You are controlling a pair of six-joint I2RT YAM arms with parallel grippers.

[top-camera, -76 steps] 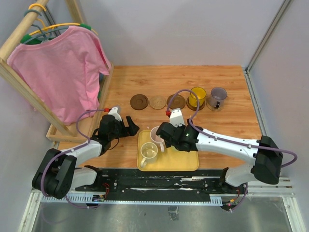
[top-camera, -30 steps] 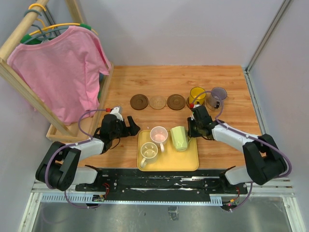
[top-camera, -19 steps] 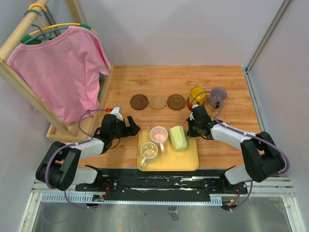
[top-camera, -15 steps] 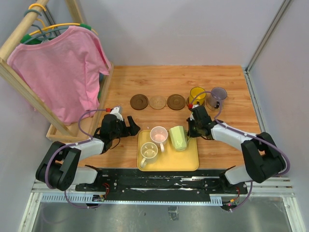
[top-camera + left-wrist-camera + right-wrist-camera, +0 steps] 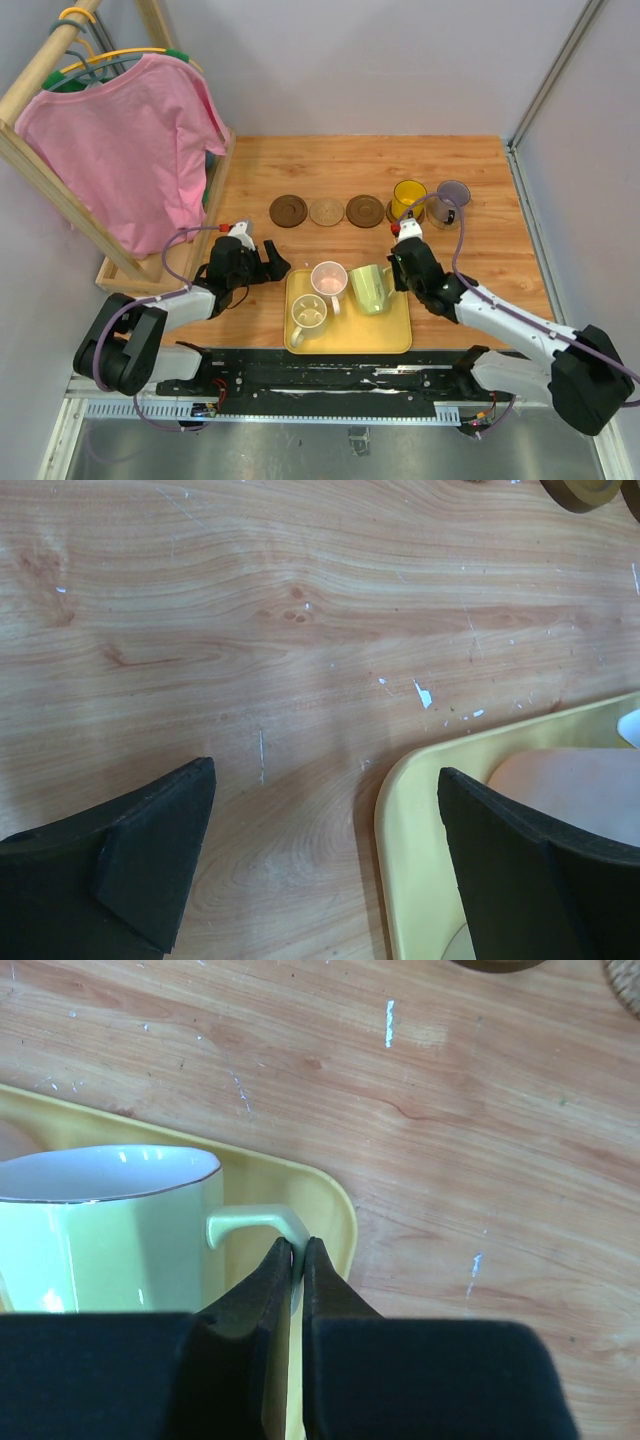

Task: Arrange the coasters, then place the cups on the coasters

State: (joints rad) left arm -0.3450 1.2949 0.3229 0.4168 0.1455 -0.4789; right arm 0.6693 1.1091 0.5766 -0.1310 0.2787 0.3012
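I saw the right end effector (image 5: 298, 1246) clamped on the green cup (image 5: 110, 1230) by its handle (image 5: 255, 1222); the left end effector (image 5: 325, 772) stood apart over the desk (image 5: 300, 630).

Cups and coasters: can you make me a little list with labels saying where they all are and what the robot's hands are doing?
Empty coasters: left coaster, dark brown; middle coaster, tan; third coaster, dark brown
Cups on coasters: yellow cup, grey-purple cup
Cups on the yellow tray: pink cup, cream cup, green cup
Right gripper: shut on the green cup's handle
Left gripper: open, empty, by the tray's far left corner
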